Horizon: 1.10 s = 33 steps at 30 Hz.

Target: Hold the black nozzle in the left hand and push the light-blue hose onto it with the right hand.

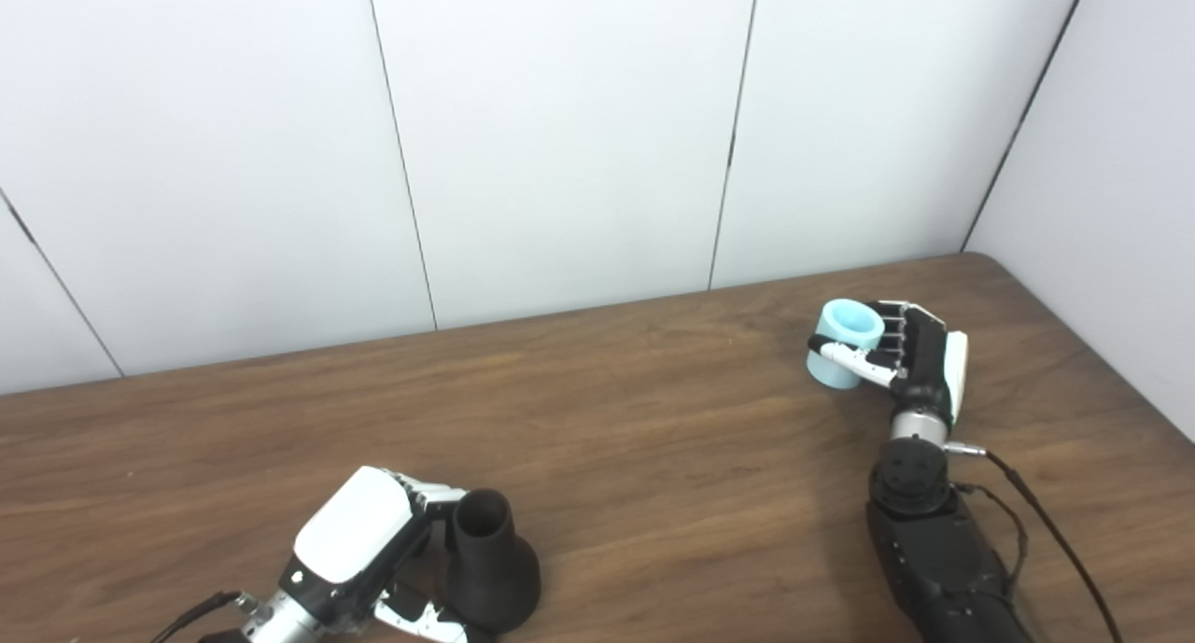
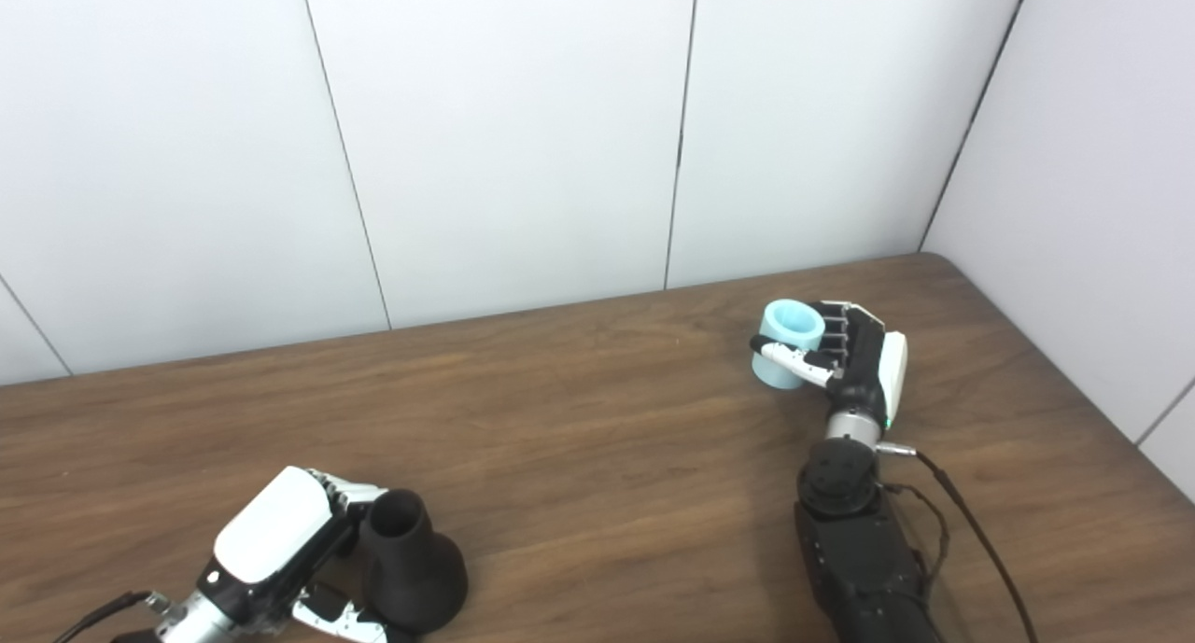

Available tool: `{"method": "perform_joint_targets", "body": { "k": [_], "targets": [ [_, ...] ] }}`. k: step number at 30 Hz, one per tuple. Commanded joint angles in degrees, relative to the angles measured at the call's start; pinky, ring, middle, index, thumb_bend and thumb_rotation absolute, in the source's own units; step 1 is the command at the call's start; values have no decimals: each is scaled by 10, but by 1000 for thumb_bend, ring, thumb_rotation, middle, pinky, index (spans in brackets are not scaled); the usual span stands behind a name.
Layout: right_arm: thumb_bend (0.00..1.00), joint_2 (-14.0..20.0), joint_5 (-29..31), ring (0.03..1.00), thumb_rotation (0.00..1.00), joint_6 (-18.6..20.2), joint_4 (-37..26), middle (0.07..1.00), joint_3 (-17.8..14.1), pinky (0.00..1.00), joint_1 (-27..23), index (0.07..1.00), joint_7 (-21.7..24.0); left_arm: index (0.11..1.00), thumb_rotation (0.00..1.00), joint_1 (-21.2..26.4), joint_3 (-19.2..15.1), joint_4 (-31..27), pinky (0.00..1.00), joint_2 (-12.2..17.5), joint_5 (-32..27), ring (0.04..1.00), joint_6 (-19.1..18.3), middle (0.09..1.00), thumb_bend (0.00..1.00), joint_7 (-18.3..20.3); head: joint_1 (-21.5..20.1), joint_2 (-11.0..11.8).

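Observation:
The black nozzle [image 1: 490, 562] stands upright on the wooden table [image 1: 607, 419] at the near left, its wide base down and its open neck up. My left hand [image 1: 364, 550] is wrapped around it, fingers behind its neck and thumb in front of its base. The light-blue hose [image 1: 845, 342], a short open tube, stands upright at the far right. My right hand [image 1: 910, 354] is closed around it from the right, thumb across its front. Both also show in the right eye view, the nozzle [image 2: 411, 561] and the hose [image 2: 787, 343].
White wall panels [image 1: 560, 139] rise behind the table, and a side wall [image 1: 1120, 176] stands close on the right. A black cable [image 1: 1046, 522] runs from my right wrist toward the near edge. Bare wood lies between the two hands.

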<state>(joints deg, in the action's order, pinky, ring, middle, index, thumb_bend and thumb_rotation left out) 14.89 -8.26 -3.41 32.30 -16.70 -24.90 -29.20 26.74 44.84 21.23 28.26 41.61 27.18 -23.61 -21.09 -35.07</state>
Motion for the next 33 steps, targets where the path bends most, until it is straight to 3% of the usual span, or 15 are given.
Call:
{"method": "perform_joint_targets", "body": {
  "k": [1,6,10,20,22,33],
  "targets": [
    [527,7,-1,443,0,-7,-8,477,1,393,-5,486,-4,480,0,-47,23,21,115,-15,-8,166,-3,471,526,-7,0,0],
    [527,3,-7,456,0,2,-46,489,12,407,8,479,5,481,0,-49,18,20,122,-17,-7,175,-3,471,525,2,8,-3],
    [528,-4,-19,460,0,25,-125,487,31,417,27,480,20,481,0,-49,15,24,122,-23,-2,174,-3,471,525,4,27,-7],
    [528,-13,-26,394,0,71,-335,447,77,352,67,505,107,480,0,-53,-6,26,121,-50,18,172,-3,471,525,30,99,-19],
    [528,-19,-12,392,0,74,-360,445,78,355,70,506,124,480,0,-55,-14,27,128,-55,17,177,-3,471,525,46,105,-20],
    [524,-55,-5,368,0,99,-513,442,129,330,95,519,204,480,0,-46,-20,62,128,-78,39,177,-3,471,525,53,151,-26]
  ]
}}
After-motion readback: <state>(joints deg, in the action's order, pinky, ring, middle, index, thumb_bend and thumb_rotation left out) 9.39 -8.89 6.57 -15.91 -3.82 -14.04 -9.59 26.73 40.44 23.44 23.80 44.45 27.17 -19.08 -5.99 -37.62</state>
